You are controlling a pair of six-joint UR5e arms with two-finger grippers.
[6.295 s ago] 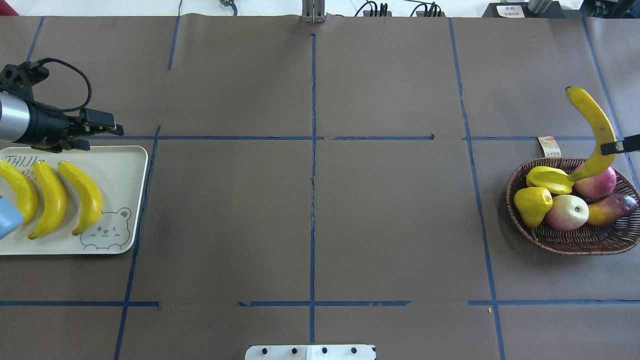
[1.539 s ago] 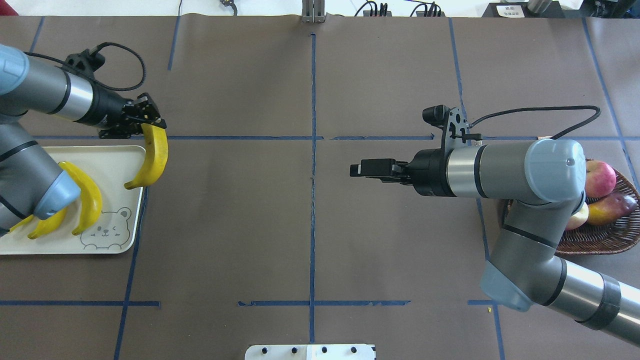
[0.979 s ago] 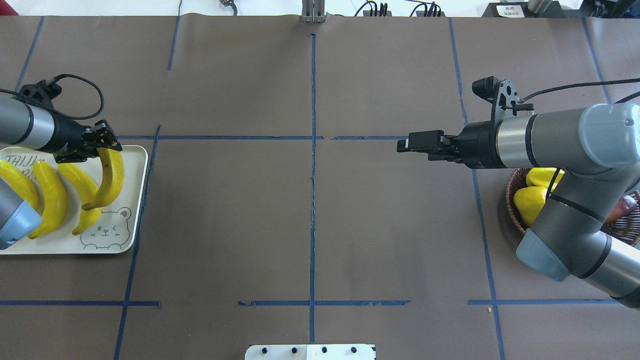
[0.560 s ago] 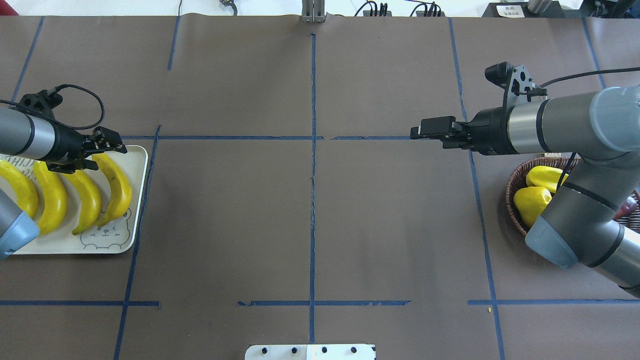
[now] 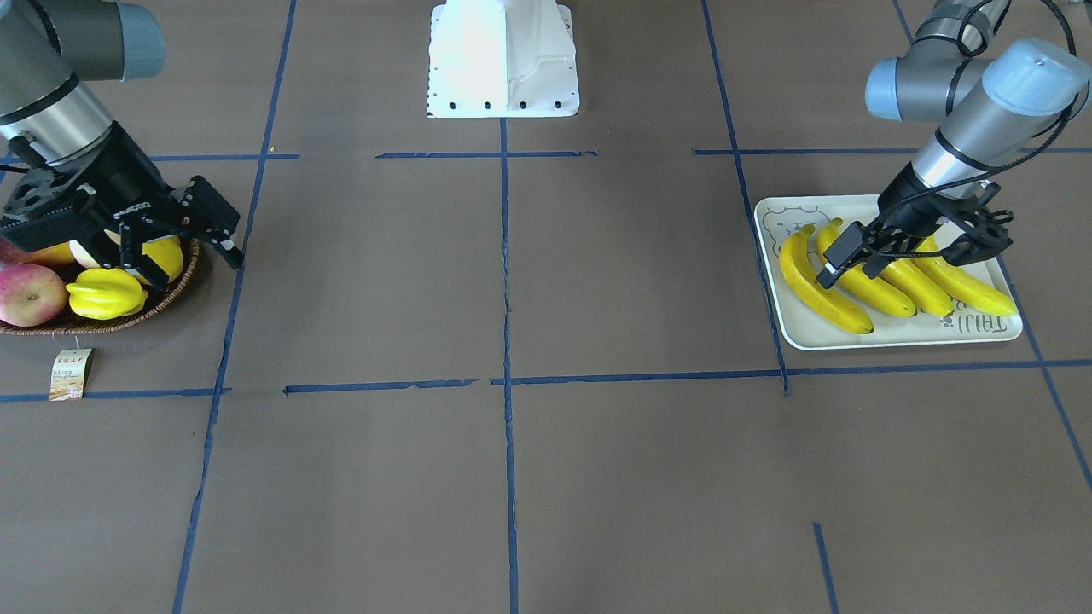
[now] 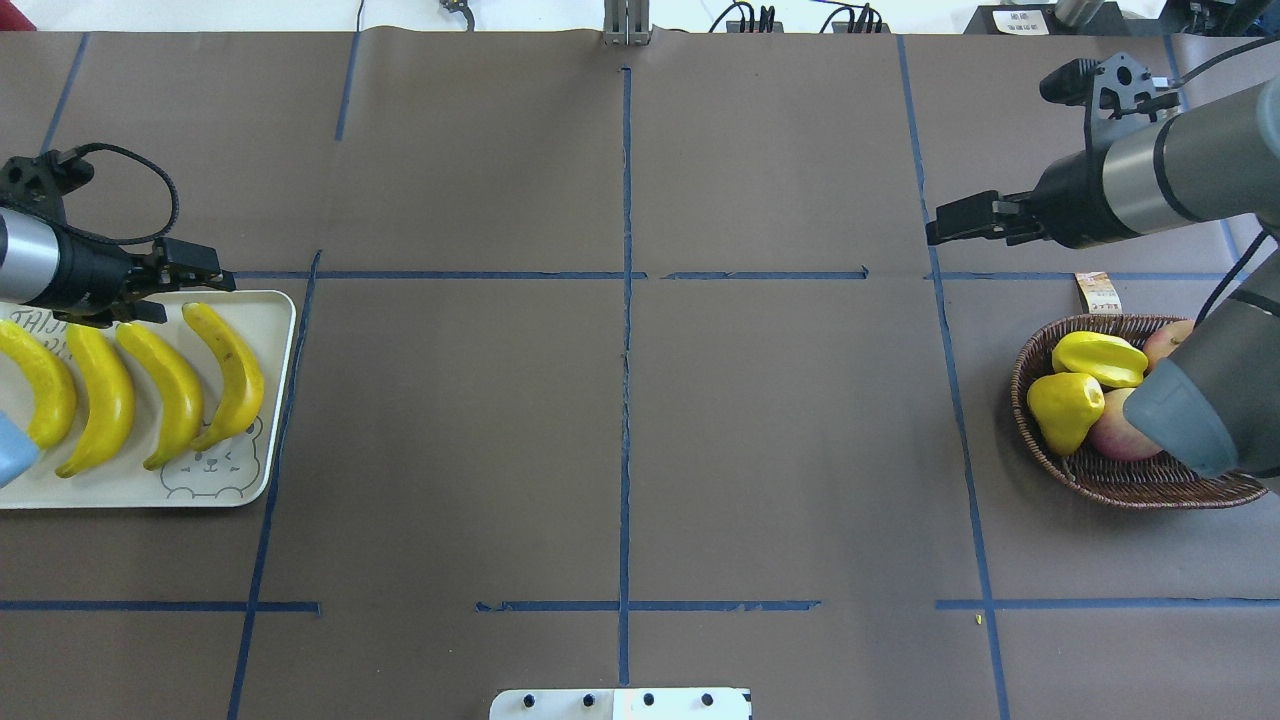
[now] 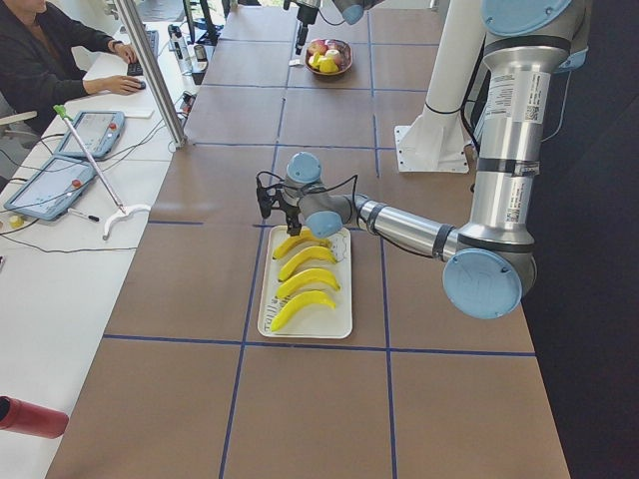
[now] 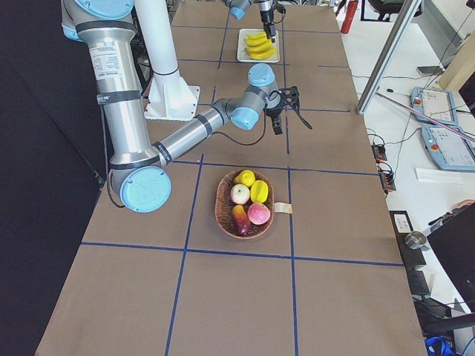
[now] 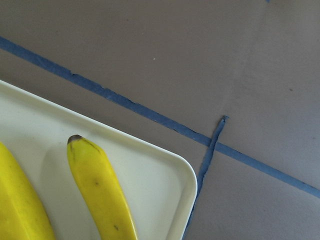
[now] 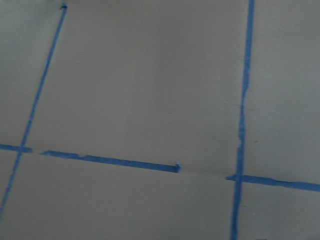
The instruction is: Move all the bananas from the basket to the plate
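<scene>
I see four long curved yellow bananas (image 6: pixel 178 395) lying side by side on the cream rectangular plate (image 6: pixel 272 320) at the brown worktop's (image 6: pixel 450 430) left edge. My left end effector (image 6: pixel 172 285) hangs open and empty over the plate's far edge. The oval brown wicker basket (image 6: pixel 1110 482) sits at the right edge. The right end effector (image 6: pixel 938 230) hovers beyond it, spread and holding nothing.

Woven wicker basket (image 6: pixel 1120 482), smooth glossy bananas (image 6: pixel 240 375)
</scene>
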